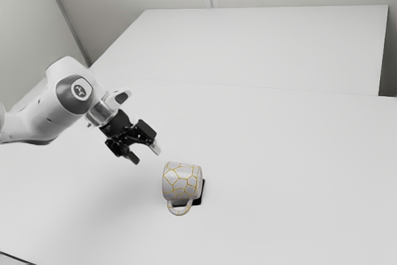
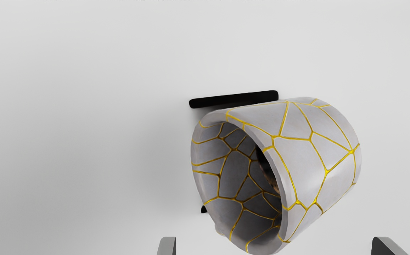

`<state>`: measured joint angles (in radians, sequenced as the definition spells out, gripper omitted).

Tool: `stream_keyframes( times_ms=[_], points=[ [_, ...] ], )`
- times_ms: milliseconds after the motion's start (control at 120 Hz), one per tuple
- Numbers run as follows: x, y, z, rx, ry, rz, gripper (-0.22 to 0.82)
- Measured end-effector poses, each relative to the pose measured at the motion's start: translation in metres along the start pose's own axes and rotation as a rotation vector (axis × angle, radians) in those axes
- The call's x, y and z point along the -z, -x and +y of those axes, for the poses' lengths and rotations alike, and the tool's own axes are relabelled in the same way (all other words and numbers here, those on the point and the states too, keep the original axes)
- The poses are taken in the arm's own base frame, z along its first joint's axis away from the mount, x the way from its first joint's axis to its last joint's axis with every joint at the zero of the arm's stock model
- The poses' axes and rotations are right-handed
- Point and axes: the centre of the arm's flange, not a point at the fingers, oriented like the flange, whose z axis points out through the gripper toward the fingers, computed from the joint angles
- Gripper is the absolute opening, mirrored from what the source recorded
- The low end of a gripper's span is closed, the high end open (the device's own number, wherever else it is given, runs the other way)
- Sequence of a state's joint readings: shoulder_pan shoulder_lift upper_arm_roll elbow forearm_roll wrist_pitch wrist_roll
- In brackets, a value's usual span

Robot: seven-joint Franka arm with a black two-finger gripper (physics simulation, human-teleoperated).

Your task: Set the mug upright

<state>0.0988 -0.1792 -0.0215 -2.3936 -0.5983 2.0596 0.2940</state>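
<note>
Lying sideways; mug (image 1: 182,179) below, apart from gripper (image 1: 144,154).

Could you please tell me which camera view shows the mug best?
The wrist view: it shows the mug close up, with its open mouth, inner wall and outer side. The exterior view shows its outer side and handle.

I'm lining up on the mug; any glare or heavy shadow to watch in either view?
Exterior view: even, pale light, with a soft, faint shadow on the table toward the view's left of the mug. Wrist view: soft grey shading beside the mug's mouth, mild sheen on its outer wall; the inside is darker, but its yellow lines are readable.
</note>
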Motion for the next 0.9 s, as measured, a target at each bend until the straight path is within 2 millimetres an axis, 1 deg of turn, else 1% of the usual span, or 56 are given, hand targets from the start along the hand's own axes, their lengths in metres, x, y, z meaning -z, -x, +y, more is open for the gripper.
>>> stream_keyframes(
  times_ms=[100, 217, 358, 583, 733, 900],
  points=[
    [-0.012, 0.000, -0.012, -0.001, 0.064, 0.021, 0.60],
    [-0.025, -0.001, -0.032, 0.000, 0.138, 0.048, 0.60],
    [-0.044, -0.001, -0.043, -0.035, 0.195, 0.053, 0.60],
    [-0.056, 0.002, -0.037, -0.120, 0.303, 0.040, 0.60],
    [-0.070, 0.007, -0.035, -0.149, 0.385, 0.012, 0.60],
    [-0.082, 0.007, -0.028, -0.180, 0.454, 0.007, 0.60]
  ],
)
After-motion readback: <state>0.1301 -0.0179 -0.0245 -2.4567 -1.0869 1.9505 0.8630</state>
